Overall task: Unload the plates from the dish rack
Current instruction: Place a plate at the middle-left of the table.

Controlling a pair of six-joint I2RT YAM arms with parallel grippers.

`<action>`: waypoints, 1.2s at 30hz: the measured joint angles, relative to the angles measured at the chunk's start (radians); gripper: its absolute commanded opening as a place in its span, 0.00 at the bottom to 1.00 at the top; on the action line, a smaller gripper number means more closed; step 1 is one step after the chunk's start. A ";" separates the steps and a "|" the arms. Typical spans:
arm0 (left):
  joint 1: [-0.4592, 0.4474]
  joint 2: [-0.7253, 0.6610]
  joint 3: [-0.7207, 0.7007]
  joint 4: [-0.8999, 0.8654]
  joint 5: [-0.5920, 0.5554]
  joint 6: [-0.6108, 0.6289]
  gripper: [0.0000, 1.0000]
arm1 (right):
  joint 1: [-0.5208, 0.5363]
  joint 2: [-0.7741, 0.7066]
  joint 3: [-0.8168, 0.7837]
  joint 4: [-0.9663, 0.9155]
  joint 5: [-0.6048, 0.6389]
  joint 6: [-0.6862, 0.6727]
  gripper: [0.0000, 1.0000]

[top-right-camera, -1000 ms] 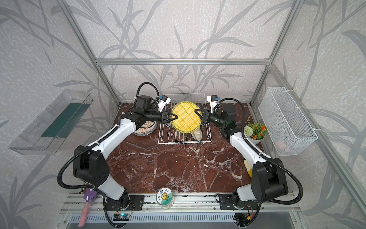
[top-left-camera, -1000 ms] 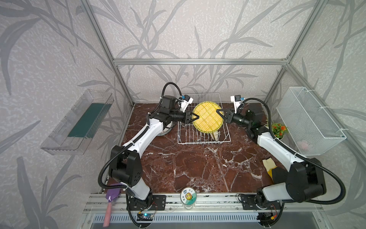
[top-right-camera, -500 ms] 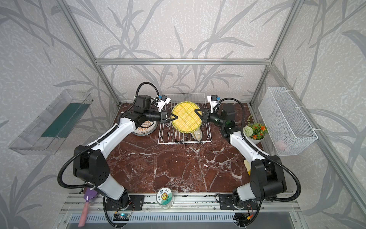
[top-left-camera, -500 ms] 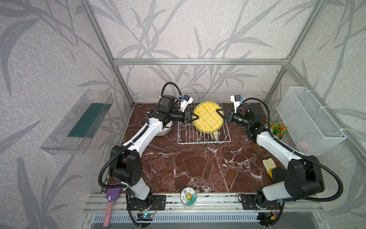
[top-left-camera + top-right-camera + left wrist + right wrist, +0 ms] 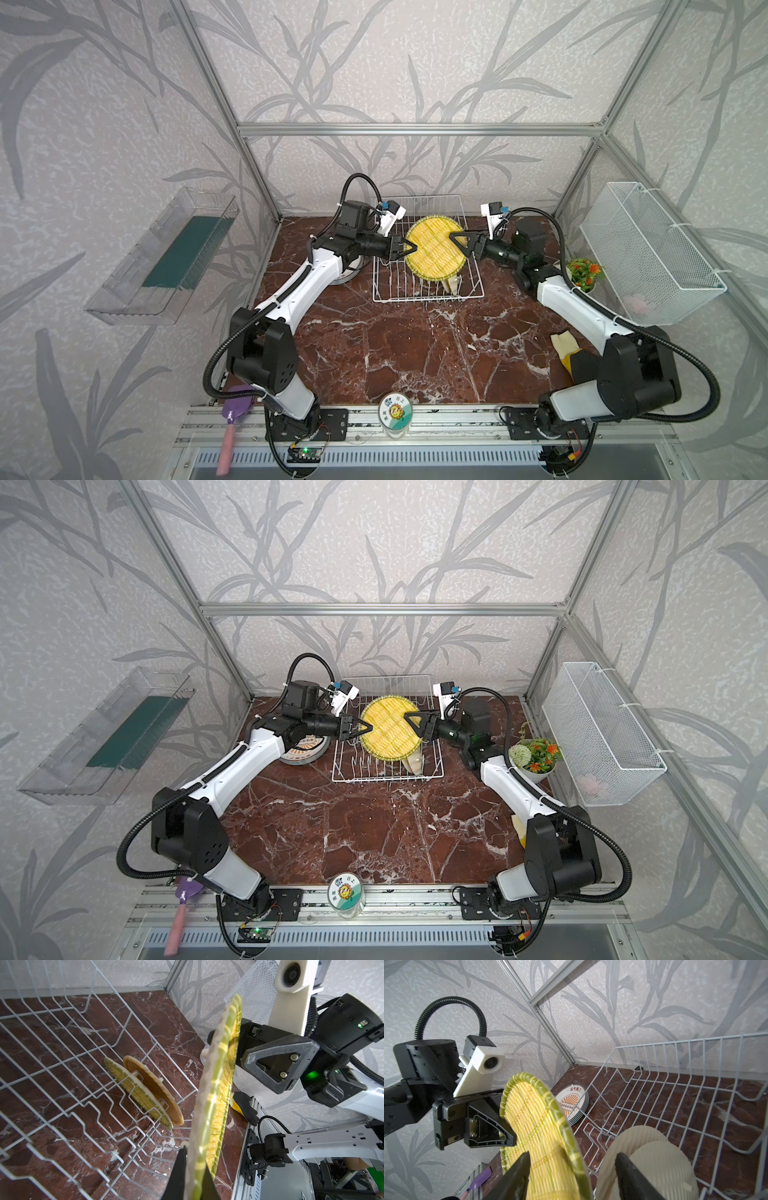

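I see left gripper [image 5: 408, 249] clamped on woven plate [image 5: 434, 254] rim, plate upright above rack [image 5: 428, 297]; right gripper [image 5: 454, 239] jaws apart astride opposite rim. Risk: one-edge pinch lets plate swing, snag right jaw, drop onto two racked plates [image 5: 145, 1093].
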 measured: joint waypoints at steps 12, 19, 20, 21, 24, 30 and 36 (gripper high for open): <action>0.039 -0.222 -0.055 -0.072 -0.237 -0.098 0.00 | 0.000 -0.228 0.018 -0.259 0.060 -0.249 0.99; 0.120 -0.408 -0.204 -0.147 -0.458 -0.237 0.00 | 0.000 -0.309 0.003 -0.322 0.083 -0.347 0.99; 0.135 -0.432 -0.230 -0.168 -0.494 -0.261 0.00 | 0.000 -0.311 0.000 -0.325 0.085 -0.349 0.99; 0.146 -0.454 -0.251 -0.189 -0.527 -0.283 0.00 | 0.000 -0.311 0.000 -0.330 0.086 -0.350 0.99; 0.173 -0.520 -0.301 -0.260 -0.630 -0.333 0.00 | 0.001 -0.311 0.000 -0.341 0.085 -0.351 0.99; 0.224 -0.679 -0.334 -0.396 -0.737 -0.392 0.00 | 0.002 -0.313 0.000 -0.363 0.085 -0.356 0.99; 0.296 -0.776 -0.380 -0.475 -0.777 -0.443 0.00 | 0.007 -0.315 0.000 -0.364 0.085 -0.347 0.99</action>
